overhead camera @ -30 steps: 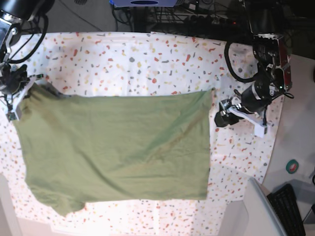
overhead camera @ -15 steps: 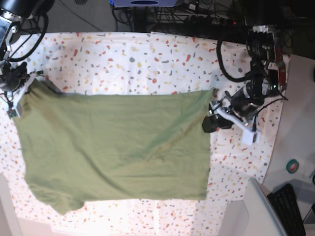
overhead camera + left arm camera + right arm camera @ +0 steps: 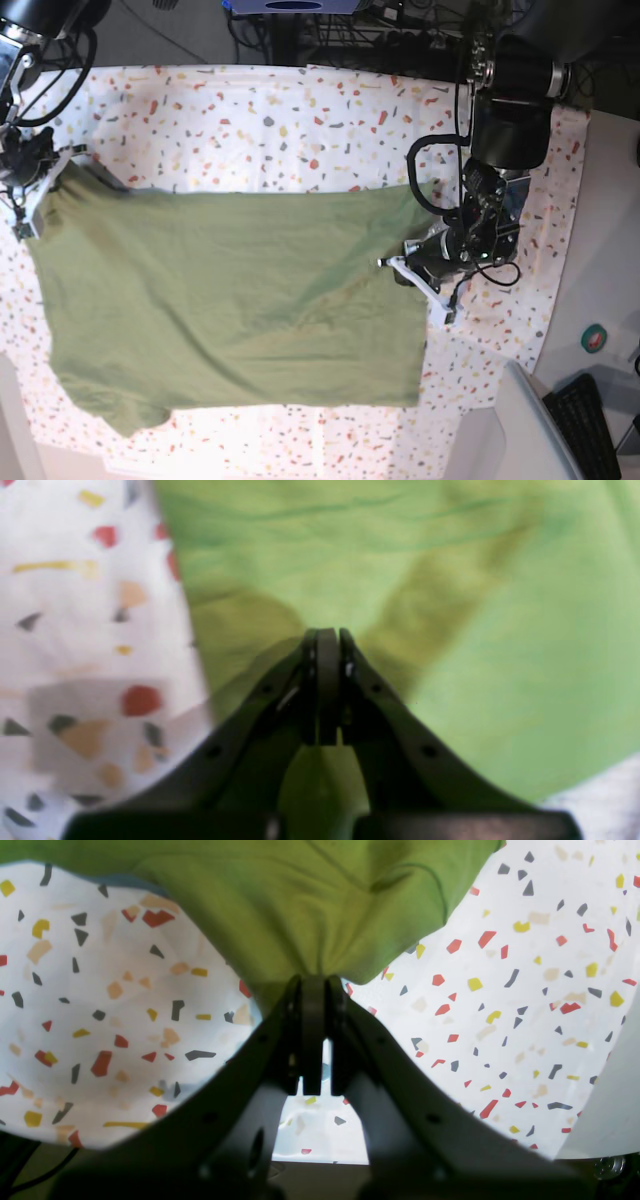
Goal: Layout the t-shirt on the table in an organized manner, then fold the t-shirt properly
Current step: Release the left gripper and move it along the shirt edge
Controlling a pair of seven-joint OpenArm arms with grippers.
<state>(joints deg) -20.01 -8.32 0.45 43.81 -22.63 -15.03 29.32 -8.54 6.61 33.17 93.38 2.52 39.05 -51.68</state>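
The olive-green cotton t-shirt (image 3: 235, 300) lies spread across the white flecked table (image 3: 300, 120). The left tool (image 3: 415, 268), at its three-o'clock hem, has its jaws together over cloth; whether it pinches fabric I cannot tell. The right tool (image 3: 314, 982) is clamped on the nine-o'clock corner. Pull evenly apart, keeping cloth low; bare table lies at twelve o'clock.

blurred t-shirt (image 3: 450, 630) in left wrist view, table (image 3: 75, 630) flecks smeared

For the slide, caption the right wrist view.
Right gripper shut on a bunched edge of the olive-green cotton t-shirt, above the terrazzo-speckled white table.
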